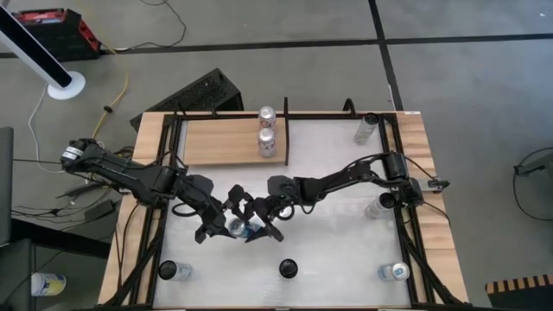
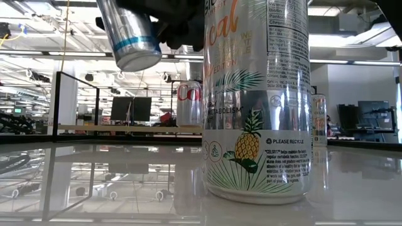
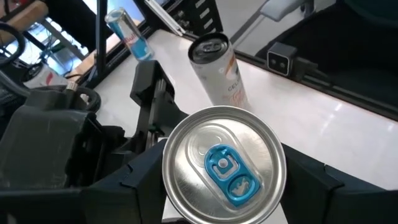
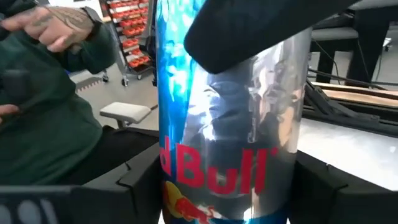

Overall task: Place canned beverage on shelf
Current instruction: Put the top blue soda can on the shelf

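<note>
Pineapple-print can looms nearest, while both grippers, left and right, clamp one blue-and-silver can mid-table, shelf lying far-left, nearer the left arm.

This is a robotics lab or industrial workshop. Beyond the glossy white table the low view shows a large open hall with ceiling strip lights and rows of desks with monitors. The floor is bare grey concrete with loose cables, and red-stocked racks stand far off.
</note>
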`<state>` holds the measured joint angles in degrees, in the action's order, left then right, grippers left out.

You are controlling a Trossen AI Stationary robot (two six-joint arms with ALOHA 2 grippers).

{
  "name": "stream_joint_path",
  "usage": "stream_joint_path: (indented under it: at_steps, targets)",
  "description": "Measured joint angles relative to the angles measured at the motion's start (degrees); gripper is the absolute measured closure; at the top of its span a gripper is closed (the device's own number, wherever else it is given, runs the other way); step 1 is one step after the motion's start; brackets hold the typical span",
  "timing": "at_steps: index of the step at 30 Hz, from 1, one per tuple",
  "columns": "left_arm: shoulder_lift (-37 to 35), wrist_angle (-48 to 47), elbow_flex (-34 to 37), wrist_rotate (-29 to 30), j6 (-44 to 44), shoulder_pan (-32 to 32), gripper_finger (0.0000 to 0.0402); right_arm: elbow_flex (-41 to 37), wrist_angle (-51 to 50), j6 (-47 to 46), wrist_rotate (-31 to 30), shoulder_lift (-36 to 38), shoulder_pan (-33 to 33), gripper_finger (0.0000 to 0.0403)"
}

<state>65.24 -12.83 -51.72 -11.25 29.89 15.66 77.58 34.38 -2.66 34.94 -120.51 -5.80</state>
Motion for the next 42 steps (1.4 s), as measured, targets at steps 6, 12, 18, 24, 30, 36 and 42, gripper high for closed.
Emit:
stream_joint_path:
  at_steps: [6, 12, 18, 24, 30, 36, 42]
  targets:
    - [0.08, 0.1, 0.02, 2.84, -4.4, 0.14, 0.0179, 0.0, -0.63, 0.53, 0.61, 0.0, 0.33, 0.0153]
    - [-0.53, -2.08, 0.11, 8.39, -16.88, 0.11, 0.0064, -0.24, -1.19, 2.61, -3.16, 0.02, 0.37, 0.0154]
    - [-1.58, -14.53, -6.79, 14.06, -28.49, 0.01, 0.0008, -0.17, -2.59, 2.86, -7.36, 0.91, 1.4, 0.0154]
    - [-1.71, -24.92, -14.55, 19.87, -41.12, -0.11, 0.0014, -0.35, -3.02, 3.8, -17.39, 1.98, 1.79, 0.0154]
    - [-6.68, -27.8, -15.29, 29.64, -45.47, 1.93, 0.0016, -0.28, 0.58, 6.15, -28.64, 2.08, 1.12, 0.0154]
    - [-17.39, -21.56, -7.04, 43.13, -44.08, 7.84, 0.0016, -0.28, 7.9, 8.33, -30.08, 2.08, 1.39, 0.0154]
    - [-23.26, -11.01, 2.69, 41.88, -40.93, 8.31, 0.0015, -0.22, 11.3, 5.64, -27.4, 2.1, 3.55, 0.0154]
